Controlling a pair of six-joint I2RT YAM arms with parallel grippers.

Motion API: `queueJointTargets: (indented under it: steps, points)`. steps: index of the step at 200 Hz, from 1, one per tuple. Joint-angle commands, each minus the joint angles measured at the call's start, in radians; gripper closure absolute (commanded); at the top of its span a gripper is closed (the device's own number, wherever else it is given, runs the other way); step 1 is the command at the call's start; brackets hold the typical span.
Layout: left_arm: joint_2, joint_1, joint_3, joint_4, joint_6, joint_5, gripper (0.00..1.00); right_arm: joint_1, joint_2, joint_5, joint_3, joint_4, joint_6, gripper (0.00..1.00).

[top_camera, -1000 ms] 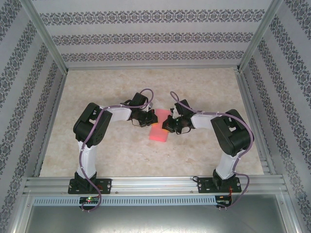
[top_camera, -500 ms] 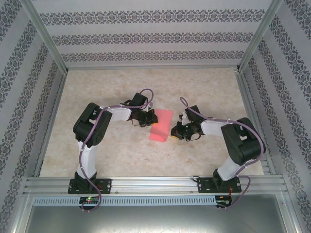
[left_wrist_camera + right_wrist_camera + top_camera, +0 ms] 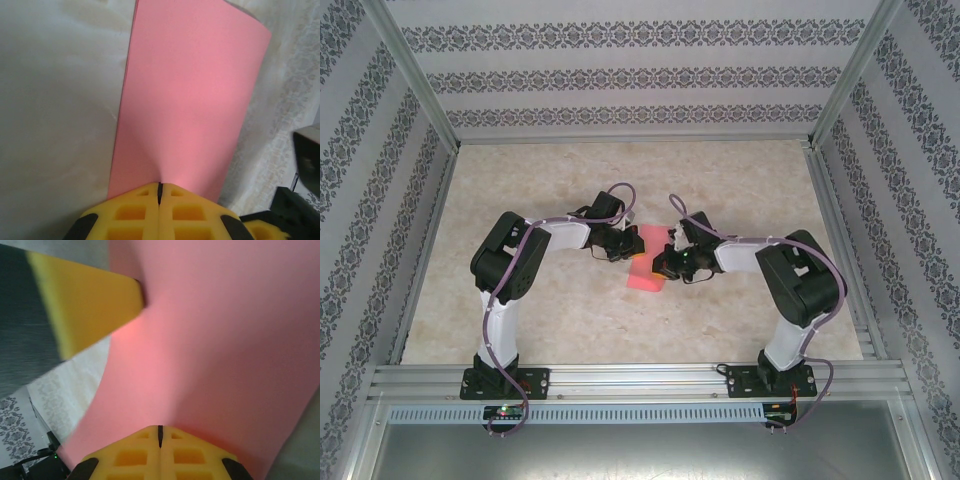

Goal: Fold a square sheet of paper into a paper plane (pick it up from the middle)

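Overhead, the top external view is showing a pale marbled tabletop lying inside an aluminium frame, with walls carrying bands of grey floral pattern rising around it. At the centre of the frame the pink sheet of paper is appearing as a narrow rectangle, sitting between the two arms. The left hand is reaching it from the left and the right hand from the right. Whether the paper's lower end is resting on the tabletop is hard to tell here.

Next, the left wrist view is showing the left hand at the bottom centre, its yellow fingers pressing together and pinching the near edge of the sheet of paper. The paper is stretching toward the upper right of the frame over the tabletop.

Finally, the right wrist view is showing the right hand at the bottom centre, sliding its closed fingers over the sheet of paper, which is bowing upward across the frame. At the upper left a yellow finger of the left hand is touching the paper's edge with its tip, and patterned wall is peeking in at the lower left.
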State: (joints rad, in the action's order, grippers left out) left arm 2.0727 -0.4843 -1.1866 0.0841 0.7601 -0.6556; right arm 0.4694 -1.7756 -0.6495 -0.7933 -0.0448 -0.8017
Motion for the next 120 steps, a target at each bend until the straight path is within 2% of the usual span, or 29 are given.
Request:
queueJointTargets:
  steps: [1, 80, 120]
  points:
    - [0.164, 0.001, 0.123, 0.289, 0.003, 0.242, 1.0, 0.012, -0.016, -0.021, 0.025, -0.023, 0.007, 1.0]
    - [0.165, 0.0, 0.123, 0.29, 0.008, 0.248, 1.0, 0.011, 0.12, -0.015, 0.243, 0.105, 0.138, 1.0]
    - [0.163, 0.001, 0.115, 0.296, 0.004, 0.248, 1.0, -0.002, 0.247, 0.004, 0.19, 0.251, 0.206, 1.0]
